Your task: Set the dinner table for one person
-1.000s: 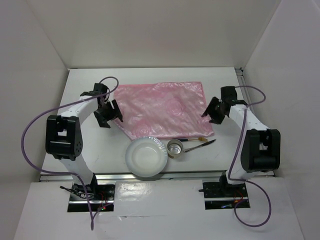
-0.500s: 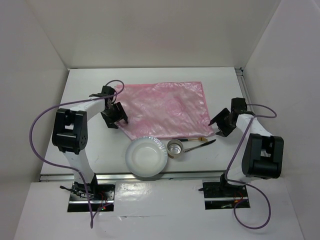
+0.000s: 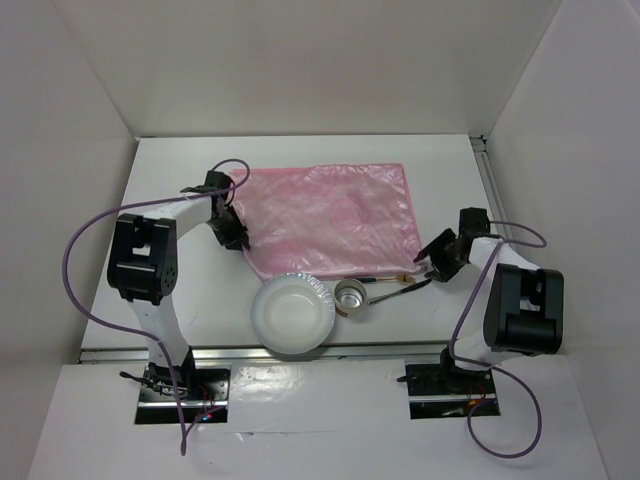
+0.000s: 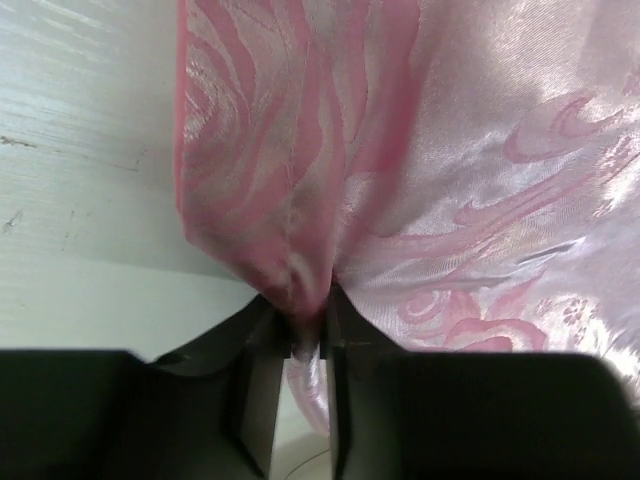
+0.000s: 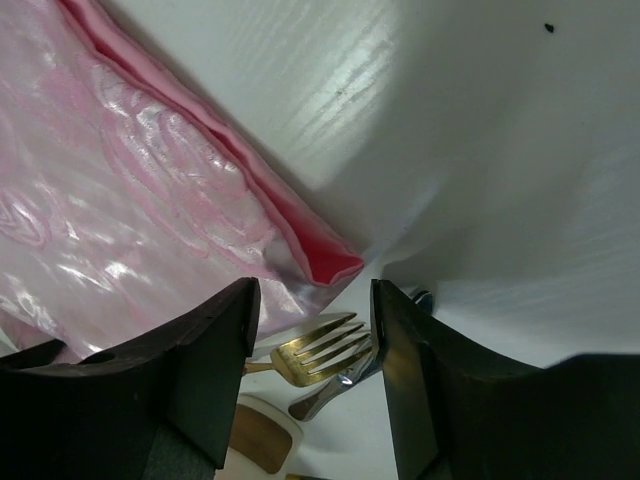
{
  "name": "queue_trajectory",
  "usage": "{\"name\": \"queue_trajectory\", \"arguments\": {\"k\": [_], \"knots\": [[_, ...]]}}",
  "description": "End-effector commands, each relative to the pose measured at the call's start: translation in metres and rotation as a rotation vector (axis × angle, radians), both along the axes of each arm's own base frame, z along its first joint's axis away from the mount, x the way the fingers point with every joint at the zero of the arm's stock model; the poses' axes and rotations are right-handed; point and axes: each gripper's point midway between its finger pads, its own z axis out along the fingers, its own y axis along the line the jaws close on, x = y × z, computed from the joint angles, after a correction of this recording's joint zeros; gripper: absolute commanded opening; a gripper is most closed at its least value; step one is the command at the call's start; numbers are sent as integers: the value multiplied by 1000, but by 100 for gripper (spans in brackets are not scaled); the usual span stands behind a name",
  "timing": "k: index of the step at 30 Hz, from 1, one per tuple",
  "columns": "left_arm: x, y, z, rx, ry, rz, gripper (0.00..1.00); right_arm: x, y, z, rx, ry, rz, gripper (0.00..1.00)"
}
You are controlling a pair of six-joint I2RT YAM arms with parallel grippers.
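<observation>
Reaches forward and inward with the left arm (image 3: pixel 140 265), elbow block upright above the base, forearm angled toward the middle. Pinches a fold of the pink mat (image 4: pixel 420 150) between the nearly closed fingers of the left gripper (image 4: pixel 305 335). Folds the right arm (image 3: pixel 520 305) tight, wrist low and turned inward. Holds the right gripper (image 5: pixel 312 300) with jaws spread, apparently clasping nothing.

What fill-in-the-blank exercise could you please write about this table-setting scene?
1. The left gripper pinches the edge of the ___ placemat.
2. The right gripper hovers with its jaws ___ around the placemat's corner.
3. The fork near that corner is ___ in colour.
Missing words: pink; open; gold.
</observation>
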Motion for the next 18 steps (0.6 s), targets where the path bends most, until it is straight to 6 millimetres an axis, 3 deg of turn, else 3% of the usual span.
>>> {"name": "queue_trajectory", "arguments": {"k": [1,2,6,8,9,12,15,18], "knots": [[11,-1,1,8,-19,4,29,11,0,0,14,-65,-8,59],[11,-1,1,8,-19,4,19,16,1,1,18,-92,-4,55],[20,-2,11,6,-42,4,0,27,-4,2,-2,-132,-20,39],[21,-2,14,8,-47,-4,0,32,-5,3,-3,-141,-20,28],[26,-2,19,6,-62,-4,0,31,-7,-1,-10,-128,-25,18],[27,-2,21,9,-63,-13,0,37,-6,5,-20,-140,-18,3],[31,-2,26,12,-74,-23,0,40,-5,8,-29,-149,-13,0],[47,-3,36,16,-110,-45,0,59,2,31,-22,-233,6,0]]}}
